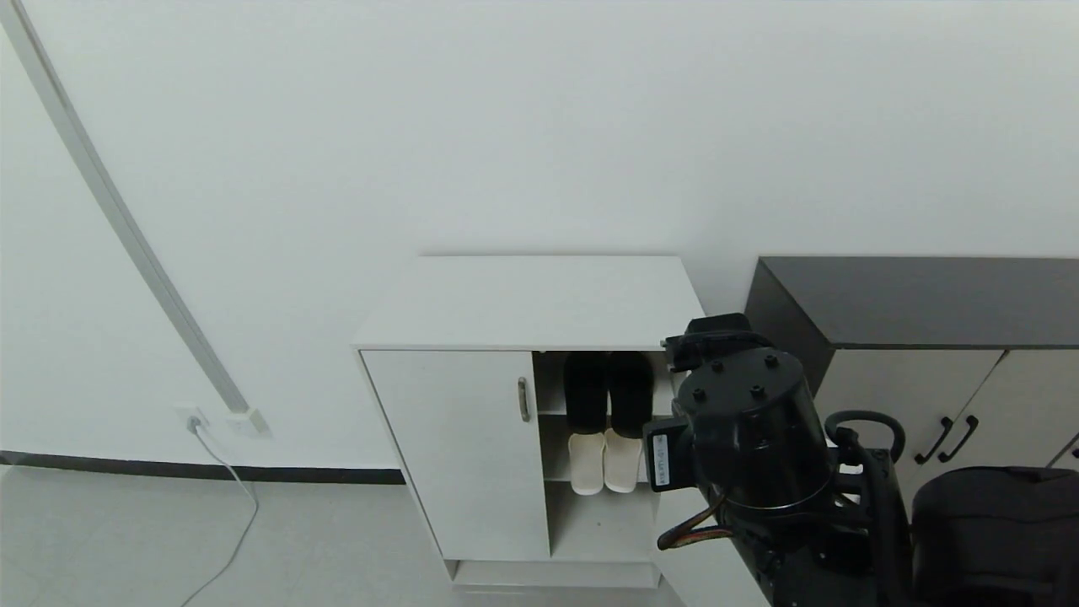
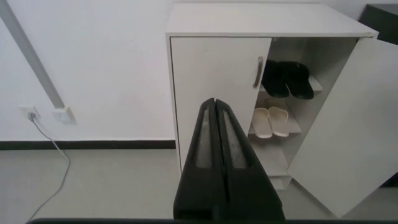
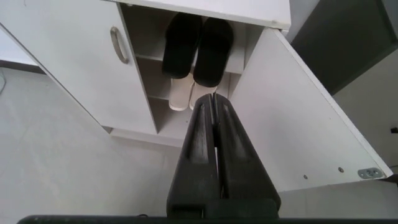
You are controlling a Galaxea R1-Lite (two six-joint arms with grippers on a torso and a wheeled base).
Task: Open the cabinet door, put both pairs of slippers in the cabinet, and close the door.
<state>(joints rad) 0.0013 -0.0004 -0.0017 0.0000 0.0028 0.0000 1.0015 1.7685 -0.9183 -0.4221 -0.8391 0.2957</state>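
Black slippers (image 1: 607,388) above white slippers (image 1: 603,459) inside cabinet (image 1: 523,303), door (image 3: 298,118) open; left gripper (image 2: 215,102), right gripper (image 3: 214,96): jaws closed, empty.

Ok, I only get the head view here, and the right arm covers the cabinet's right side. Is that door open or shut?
Observer: Open. In the left wrist view the right door stands swung out wide from the cabinet.
Operator: Is that arm holding it?
Observer: No, the right gripper is shut and empty, with the door's inner face beside it.
Operator: And the other arm?
Observer: The left gripper is shut and empty too, back from the cabinet, facing the closed left door.
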